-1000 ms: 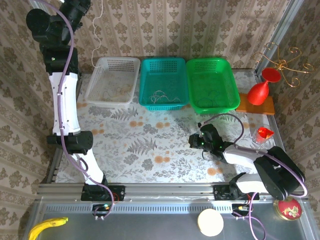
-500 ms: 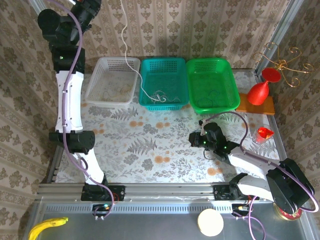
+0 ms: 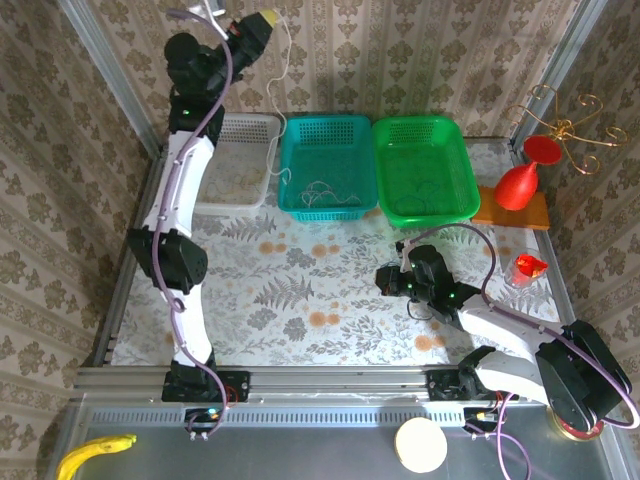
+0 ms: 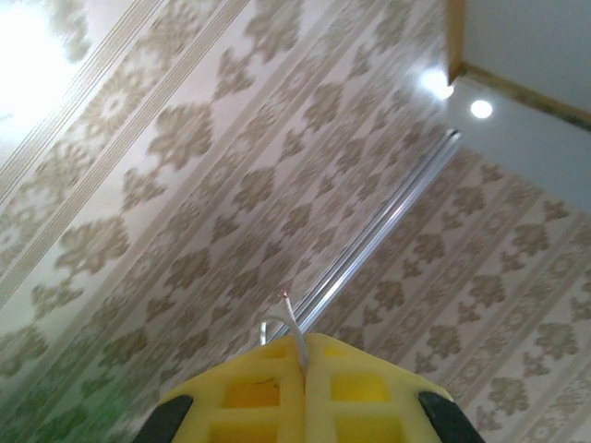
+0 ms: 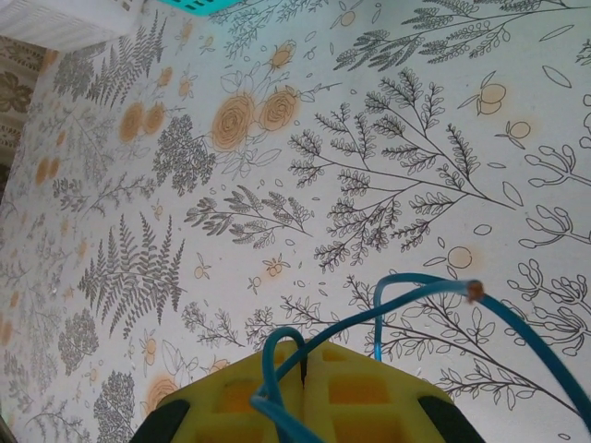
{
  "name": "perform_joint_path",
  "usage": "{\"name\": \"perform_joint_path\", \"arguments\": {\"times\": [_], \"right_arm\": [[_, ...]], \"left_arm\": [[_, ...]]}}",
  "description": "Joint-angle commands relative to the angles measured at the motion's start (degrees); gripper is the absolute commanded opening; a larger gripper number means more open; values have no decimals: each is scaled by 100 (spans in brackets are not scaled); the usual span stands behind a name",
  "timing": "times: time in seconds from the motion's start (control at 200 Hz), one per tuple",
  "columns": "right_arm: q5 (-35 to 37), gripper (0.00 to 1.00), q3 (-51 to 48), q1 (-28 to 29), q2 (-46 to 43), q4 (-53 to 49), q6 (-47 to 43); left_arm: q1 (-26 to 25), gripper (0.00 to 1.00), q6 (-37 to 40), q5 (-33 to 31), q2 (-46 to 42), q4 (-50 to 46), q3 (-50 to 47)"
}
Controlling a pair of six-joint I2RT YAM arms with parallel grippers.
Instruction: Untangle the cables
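Floral tablecloth (image 3: pixel 290 290) in front: low over it, the right gripper (image 5: pixel 303 355) clamps a blue cable (image 5: pixel 425 286). Farther back, high against the wallpaper (image 3: pixel 420 50), the left gripper (image 4: pixel 303 346) pinches a white cable (image 3: pixel 281 70) hanging to the tangle (image 3: pixel 322 190) in the teal basket (image 3: pixel 325 122).

A thin white cable (image 3: pixel 277 95) hung slack from the closed left gripper (image 3: pixel 267 18), high above the teal basket (image 3: pixel 330 121). Its lower end dropped into that basket's left side, beside a loose whitish bunch (image 3: pixel 322 192). A looped blue cable (image 5: pixel 425 277) with a bare tip sat pinched in the right gripper (image 5: pixel 303 365), well in front of the basket.
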Motion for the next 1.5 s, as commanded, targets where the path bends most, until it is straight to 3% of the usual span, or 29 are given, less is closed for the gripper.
{"name": "perform_joint_path", "arguments": {"times": [0.0, 0.38, 0.59, 0.655, 0.87, 0.91, 1.245, 1.495], "right_arm": [[-126, 0, -22, -5, -90, -82, -91], [-197, 0, 43, -5, 98, 43, -43], [-304, 0, 244, -5, 43, -29, -21], [-326, 0, 356, -8, -31, -130, -32], [-532, 0, 953, -105, -287, -488, -8], [-596, 0, 1090, -147, -324, -561, 13], [-1122, 0, 2381, -449, -220, -545, 584], [-1636, 0, 2372, -574, 5, 273, 1303]], "left_arm": [[-64, 0, 335, 290, 118, 312, -263], [-339, 0, 803, 364, 54, 104, -945], [-474, 0, 1079, 268, -239, 188, -2015], [-481, 12, 1139, 225, -360, 265, -2407], [-448, 80, 1367, 193, -771, 281, -3187], [-441, 99, 1415, 192, -867, 265, -3278], [-413, 100, 1324, 401, -2072, 279, -4549], [-624, 100, 1112, 325, -3173, 563, -6277]]}}
